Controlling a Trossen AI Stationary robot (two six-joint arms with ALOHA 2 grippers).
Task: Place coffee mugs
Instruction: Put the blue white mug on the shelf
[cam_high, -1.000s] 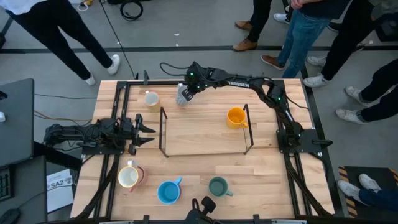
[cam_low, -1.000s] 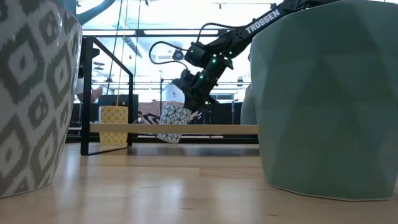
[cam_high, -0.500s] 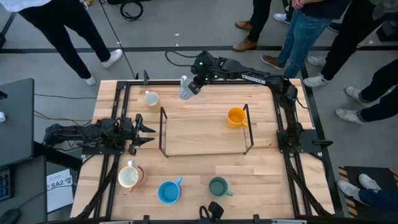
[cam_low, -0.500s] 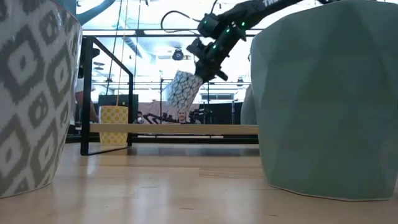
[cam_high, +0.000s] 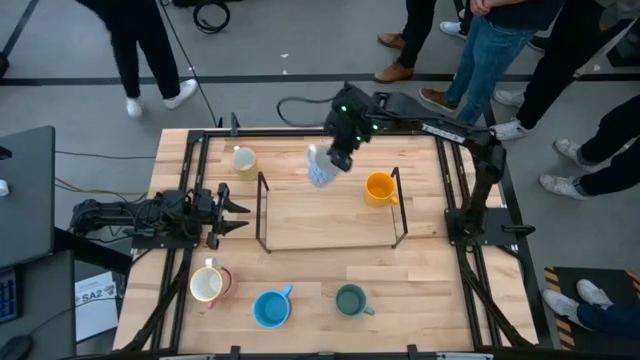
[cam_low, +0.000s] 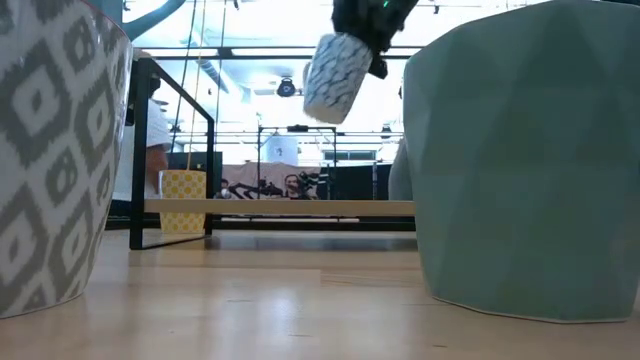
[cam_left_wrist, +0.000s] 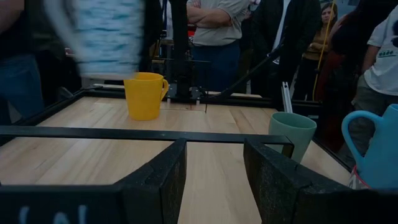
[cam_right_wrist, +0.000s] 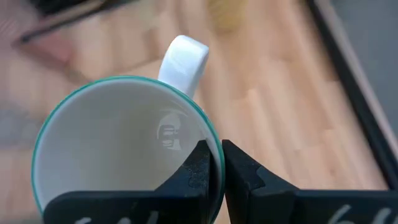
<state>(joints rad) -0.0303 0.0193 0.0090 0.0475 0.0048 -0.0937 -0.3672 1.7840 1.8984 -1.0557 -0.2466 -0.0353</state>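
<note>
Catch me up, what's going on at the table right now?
The right claw is shut on the rim of a white patterned mug, holding it in the air above the far edge of the black wire rack. An orange mug sits by the rack's right end. A cream mug stands at the far left, and a cream-yellow mug, a blue mug and a green mug line the near edge. The left claw waits open at the table's left side.
</note>
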